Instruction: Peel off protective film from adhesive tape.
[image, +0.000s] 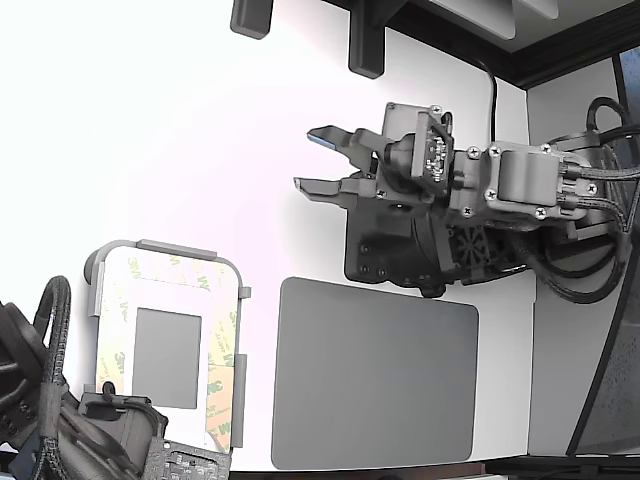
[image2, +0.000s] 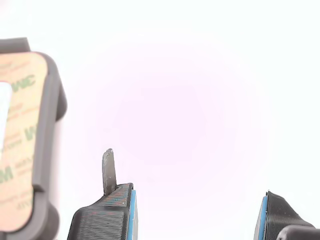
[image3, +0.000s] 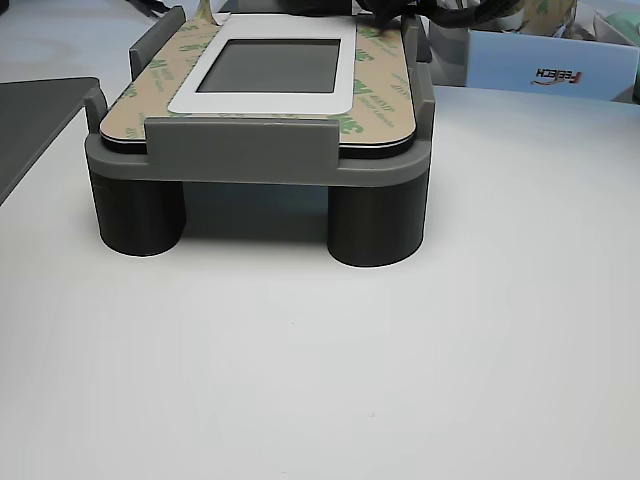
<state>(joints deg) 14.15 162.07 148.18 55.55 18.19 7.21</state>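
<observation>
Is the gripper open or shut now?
Open. The gripper shows two fingers spread apart with bare white table between them, holding nothing; the wrist view shows the same gap.

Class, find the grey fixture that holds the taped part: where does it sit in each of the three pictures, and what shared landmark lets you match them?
Exterior view: the grey fixture sits at the lower left, away from the open gripper.
Wrist view: only a rounded corner of it shows at the picture's edge.
Other view: it fills the upper middle, standing on round legs.
Shared landmark: the 3M-printed protective film bordering the part.
</observation>
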